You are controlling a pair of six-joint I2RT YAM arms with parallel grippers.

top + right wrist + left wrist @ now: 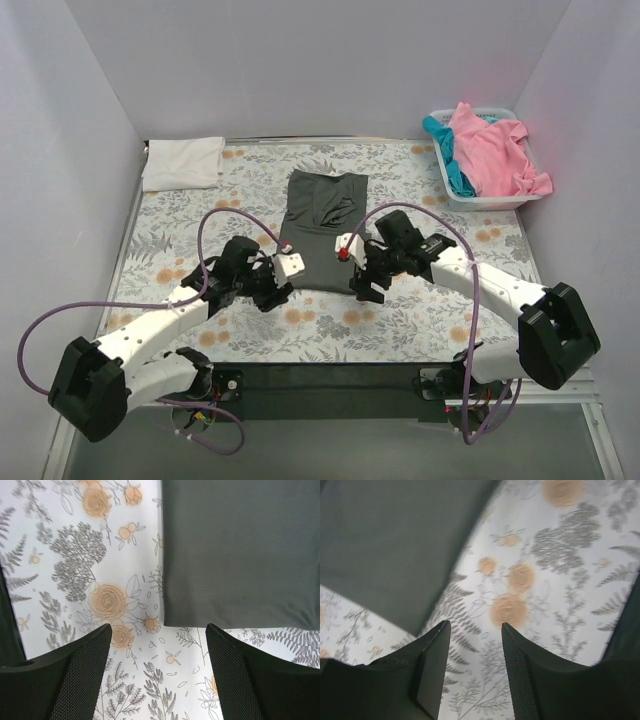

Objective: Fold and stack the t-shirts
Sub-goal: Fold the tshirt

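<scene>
At the middle of the table (440, 300) lies the dark charcoal t-shirt (322, 225), creased at its far end. The left gripper (472, 627) and right gripper (157, 630) sit beside its near corners, jaws spread, gripping nothing. A folded white t-shirt (183, 162) lies far left. The pink t-shirt (495, 150) and teal t-shirt (452, 165) fill the basket (497, 203) far right.

Twin arms, white link shells, black joint housings, bulky black shoulder blocks: left arm (150, 335), right arm (500, 285). Purple cable (203, 232) loops along each. White wrist block (291, 264) and red dot (343, 254) beside each hand. Left hand (472, 627), right hand (159, 630): matte black fingers (80, 675), fine mesh texture on inner faces.
</scene>
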